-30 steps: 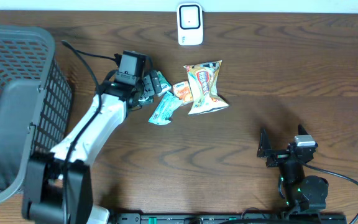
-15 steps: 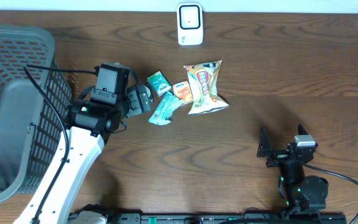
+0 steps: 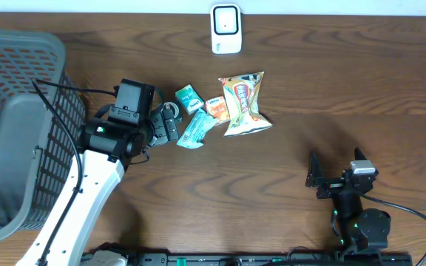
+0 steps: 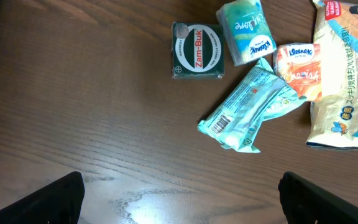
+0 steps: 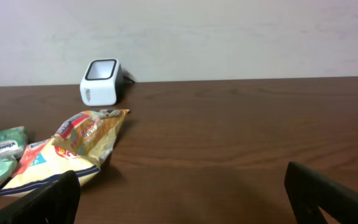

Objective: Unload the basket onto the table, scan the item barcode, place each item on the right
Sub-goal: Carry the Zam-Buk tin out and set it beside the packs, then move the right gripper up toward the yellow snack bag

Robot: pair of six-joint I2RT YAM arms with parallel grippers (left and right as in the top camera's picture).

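Teal crinkled plastic packet [image 4: 253, 109] lies diagonally on the brown wooden worktop [image 4: 73, 93], barcode end toward our left fingers [image 4: 55, 202]; those and our right fingers [image 5: 42, 202] stand spread wide, empty.

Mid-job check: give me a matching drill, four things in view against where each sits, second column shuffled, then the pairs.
Things:
1. white barcode scanner
2. grey plastic mesh basket
3. yellow crinkled snack bag
4. right tool

Places:
A. left end of the brown wooden table
B. right edge of the item cluster
C. near right, away from the items, open and empty
D. far edge, middle, standing alone

Pairs: 1-D, 2-A, 3-B, 4-C
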